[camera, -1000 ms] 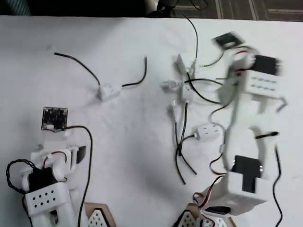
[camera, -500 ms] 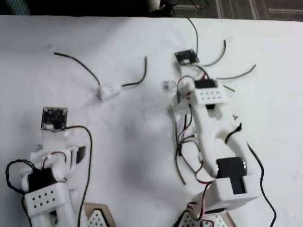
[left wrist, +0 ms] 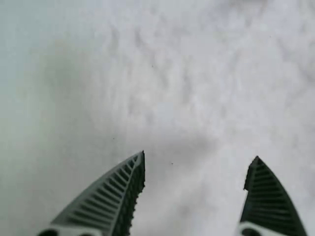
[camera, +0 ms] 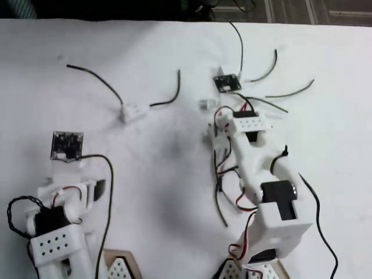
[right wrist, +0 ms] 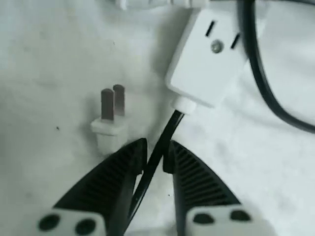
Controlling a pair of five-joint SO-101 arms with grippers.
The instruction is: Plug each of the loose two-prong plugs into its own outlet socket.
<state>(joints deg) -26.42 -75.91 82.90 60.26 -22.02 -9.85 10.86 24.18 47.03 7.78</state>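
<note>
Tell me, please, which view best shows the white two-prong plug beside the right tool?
The right wrist view: the white two-prong plug lies close, both prongs distinct. The high view has the right arm over that spot; the left wrist view faces white table.

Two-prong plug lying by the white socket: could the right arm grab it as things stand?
Probably not at once: the right gripper is shut on the black cord of the socket. The plug lies uncovered right beside it, so likely yes after letting go.
</note>
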